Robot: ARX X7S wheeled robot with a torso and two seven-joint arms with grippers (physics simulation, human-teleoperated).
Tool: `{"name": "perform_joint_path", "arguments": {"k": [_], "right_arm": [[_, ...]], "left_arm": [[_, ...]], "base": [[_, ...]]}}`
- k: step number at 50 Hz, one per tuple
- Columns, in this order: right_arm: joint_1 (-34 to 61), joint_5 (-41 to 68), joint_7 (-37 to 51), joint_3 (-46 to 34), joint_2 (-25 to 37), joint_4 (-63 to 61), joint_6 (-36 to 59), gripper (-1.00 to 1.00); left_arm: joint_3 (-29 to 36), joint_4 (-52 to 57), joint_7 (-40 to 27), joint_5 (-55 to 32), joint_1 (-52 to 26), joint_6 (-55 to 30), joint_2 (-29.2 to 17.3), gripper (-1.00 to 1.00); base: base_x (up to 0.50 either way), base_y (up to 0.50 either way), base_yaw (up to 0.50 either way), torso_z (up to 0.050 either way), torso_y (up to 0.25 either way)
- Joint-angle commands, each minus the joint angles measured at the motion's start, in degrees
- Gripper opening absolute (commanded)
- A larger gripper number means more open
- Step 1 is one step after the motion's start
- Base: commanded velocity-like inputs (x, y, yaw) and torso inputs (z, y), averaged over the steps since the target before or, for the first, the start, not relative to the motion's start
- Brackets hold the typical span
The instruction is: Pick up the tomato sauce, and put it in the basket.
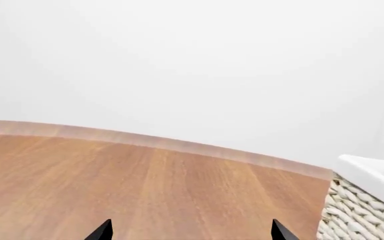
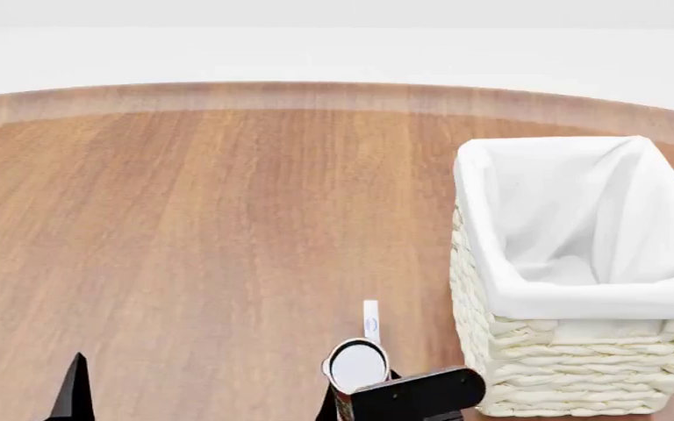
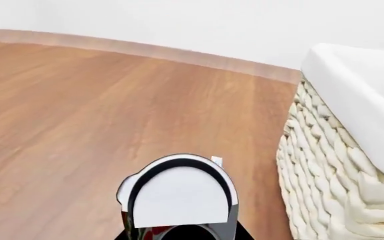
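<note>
A wooden table (image 2: 197, 228) with a paler band along its far edge is carrying the basket (image 2: 571, 351), which is standing upright toward the right side, its white liner (image 2: 548, 294) folding over the rim, nearer the front edge.

The table (image 2: 197, 228) is warm reddish-brown wood with lengthwise grain streaks and a paler, pinkish-tan band along its far edge. The basket (image 2: 571, 360) at the right is cream woven wicker in thick braided rows, with a plain white liner (image 2: 571, 219) folded over its rim. The can (image 2: 356, 364) at the near edge shows a silvery-white top ringed in black. The left end effector (image 2: 21, 386) has black fingertips; the right end effector (image 2: 413, 395) is black too. The backdrop is plain off-white.
</note>
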Motion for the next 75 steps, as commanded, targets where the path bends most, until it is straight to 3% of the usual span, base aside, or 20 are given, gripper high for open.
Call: {"name": "perform_joint_path", "arguments": {"k": [1,13,24,48,61,75], "right_arm": [[5.6,-1.1,-1.2,0.1,0.1,1.0,5.0,-1.00],[5.7,-1.0,-1.0,-0.1,0.2,1.0,5.0,-1.00],[20.0,-2.7,-4.9,-3.0,-1.6,5.7,8.5,-1.00],[34.9,-3.1,-9.2,-2.2,-2.8,15.1,7.9,-1.00],[44.7,-1.7,-13.4,-0.6,-5.2,26.0,5.7,-1.00],[58.1,-1.4,-18.0,2.2,-6.4,46.3,1.3,-1.00]], "left_arm": [[0.2,0.1,-0.2,-0.1,0.1,0.1,-0.2,1.00],[0.4,0.1,-0.4,-0.3,0.1,0.3,-0.4,1.00],[0.1,0.0,-0.7,-0.5,0.6,0.6,-0.7,1.00],[0.5,-0.4,-1.0,-0.7,0.8,1.0,-0.8,1.00],[0.9,-1.2,-0.8,-0.9,0.8,1.6,-0.8,1.00],[1.0,-1.3,-1.0,-1.1,1.1,1.9,-1.0,1.00]], "base": [[0.00,0.00,0.00,0.000,0.000],[0.00,0.00,0.00,0.000,0.000],[0.00,0.00,0.00,0.000,0.001],[0.00,0.00,0.00,0.000,0.000],[0.00,0.00,0.00,0.000,0.001],[0.00,0.00,0.00,0.000,0.000]]}}
